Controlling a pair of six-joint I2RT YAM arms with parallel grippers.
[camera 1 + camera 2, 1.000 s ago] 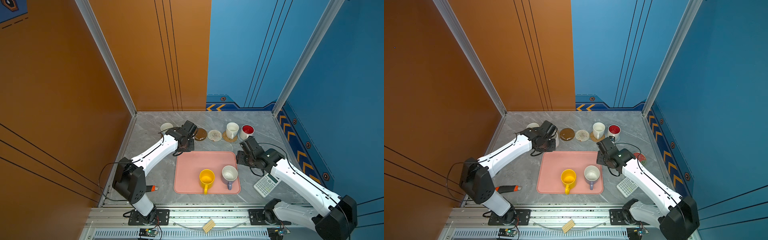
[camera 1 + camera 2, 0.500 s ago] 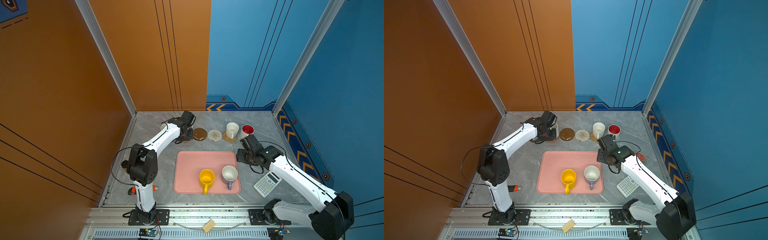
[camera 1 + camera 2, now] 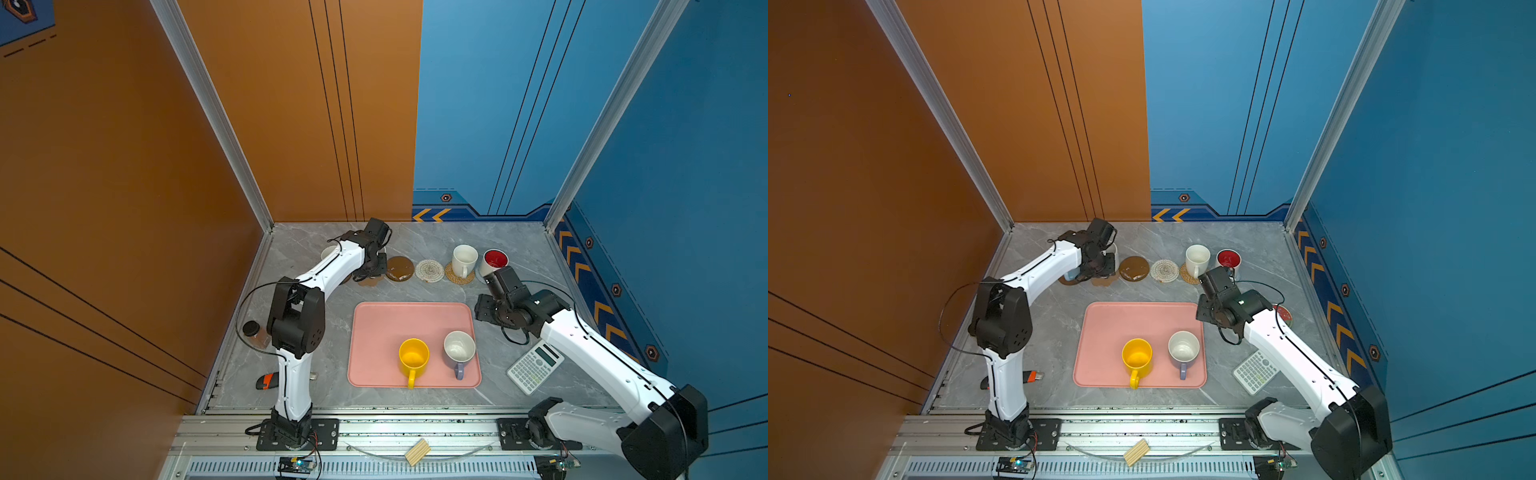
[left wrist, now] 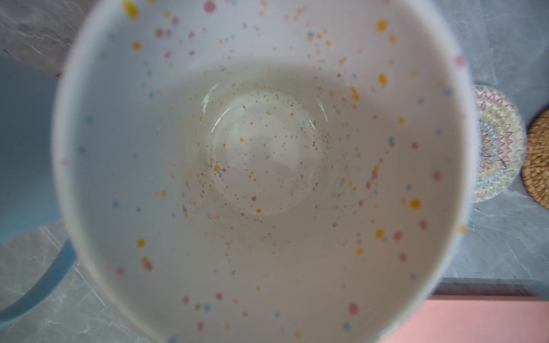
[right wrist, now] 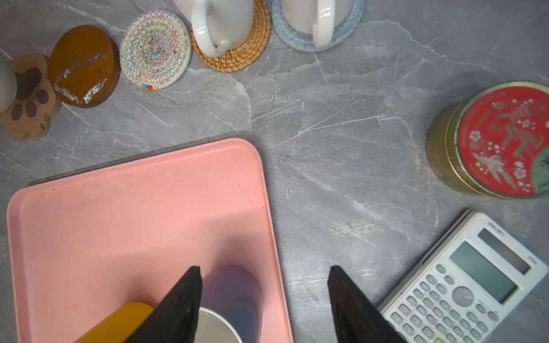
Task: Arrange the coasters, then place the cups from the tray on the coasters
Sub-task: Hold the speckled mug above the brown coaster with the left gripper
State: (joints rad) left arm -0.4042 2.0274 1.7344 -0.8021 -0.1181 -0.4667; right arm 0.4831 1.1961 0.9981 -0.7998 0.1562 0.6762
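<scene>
Since a second ago the left arm has folded its elbow up and in, and the left claw has edged toward the far wall; the right arm has barely shifted. From my seat that claw reads as clenched on the speckled white cup, whose inside fills the left wrist view; the fingers are hidden from me. That cup hangs at the far left of the bench over the paw coaster, and I cannot tell whether its base rests there. Just left of it is the light blue cup. Rightward along the far row lie a brown wooden disc and the cream woven coaster, then the plain white cup on the rattan coaster and the red-lined cup on the blue-grey coaster. The yellow cup and lavender cup stand on the near part of the pink tray. My right claw is released, holding nothing, above the tray's far right corner.
</scene>
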